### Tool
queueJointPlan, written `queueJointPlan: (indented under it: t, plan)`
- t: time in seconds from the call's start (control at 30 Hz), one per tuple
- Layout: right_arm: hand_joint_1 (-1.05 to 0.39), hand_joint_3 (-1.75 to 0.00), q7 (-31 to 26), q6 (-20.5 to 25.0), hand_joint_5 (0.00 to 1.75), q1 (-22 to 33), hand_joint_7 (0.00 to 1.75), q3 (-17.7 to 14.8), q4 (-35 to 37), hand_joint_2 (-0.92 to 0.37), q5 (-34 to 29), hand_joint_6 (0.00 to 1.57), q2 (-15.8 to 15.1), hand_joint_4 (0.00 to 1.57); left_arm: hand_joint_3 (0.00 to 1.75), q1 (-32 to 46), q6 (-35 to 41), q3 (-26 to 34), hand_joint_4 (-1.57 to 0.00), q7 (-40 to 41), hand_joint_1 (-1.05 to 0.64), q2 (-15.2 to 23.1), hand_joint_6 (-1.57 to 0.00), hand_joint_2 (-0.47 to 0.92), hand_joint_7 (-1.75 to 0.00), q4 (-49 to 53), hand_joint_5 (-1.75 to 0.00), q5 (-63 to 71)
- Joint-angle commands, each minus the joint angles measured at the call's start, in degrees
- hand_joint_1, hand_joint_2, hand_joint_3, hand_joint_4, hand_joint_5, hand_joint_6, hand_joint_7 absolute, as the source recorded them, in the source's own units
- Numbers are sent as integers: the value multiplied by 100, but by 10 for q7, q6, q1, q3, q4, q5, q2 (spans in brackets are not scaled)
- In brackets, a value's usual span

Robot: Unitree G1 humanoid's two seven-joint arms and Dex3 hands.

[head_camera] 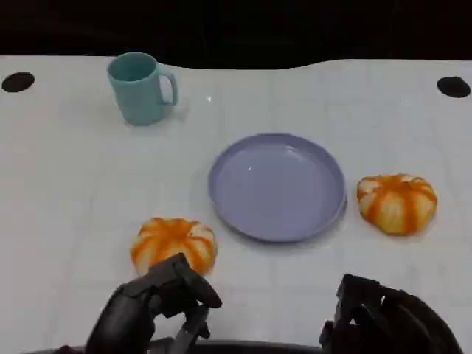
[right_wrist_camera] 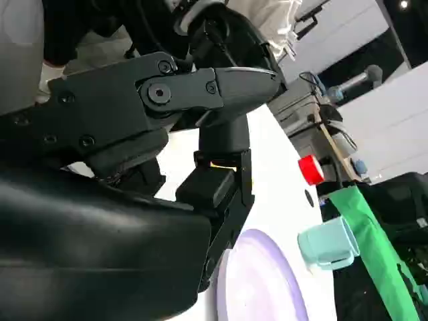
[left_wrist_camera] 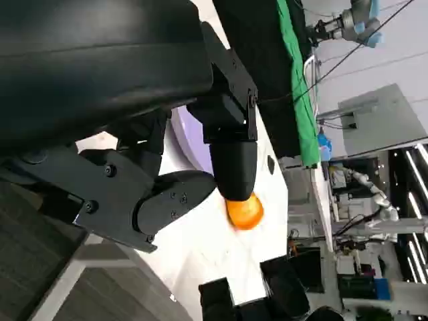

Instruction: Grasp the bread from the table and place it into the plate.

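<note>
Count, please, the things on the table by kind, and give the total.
Bread: 2, one at the left hand, one to the right of the plate.
Plate: 1, purple.
Mug: 1, light blue.
Red object: 1, near the table's edge.
Total: 5 things.

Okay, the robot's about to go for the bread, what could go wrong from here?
The left hand hangs just short of the near bread; a low approach may push the roll away instead of gripping it. Carrying it to the plate, fingers could clip the rim and slide it toward the second bread.
</note>
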Motion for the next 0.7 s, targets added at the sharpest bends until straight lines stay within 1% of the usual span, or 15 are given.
queueJointPlan:
  t: [0.03,0.23,0.57,0.63,0.7]
  plan:
    - [-70,-25,3,-4,162,-5,139,-8,9,-92,7,75,-2,85,81,-8,-18,4,-60,0,-19,3,-64,72,-142,15,-170,10]
    - [-71,-25,3,-8,162,-5,140,-5,11,-92,2,76,-3,86,83,-6,-4,5,-59,-3,-19,2,-64,71,-141,11,-170,1]
    - [-72,-25,4,-8,162,-7,142,-2,10,-92,-2,76,-5,86,83,-7,-4,8,-60,1,-17,1,-64,70,-140,10,-167,3]
    - [-71,-25,4,-6,162,-7,142,-2,10,-92,0,76,-4,86,83,-3,8,10,-61,11,-16,-2,-65,70,-133,0,-161,8]
    - [-71,-25,2,-4,162,-7,142,-2,9,-92,1,76,-3,86,86,3,19,10,-61,24,-15,-3,-64,69,-118,-15,-152,21]
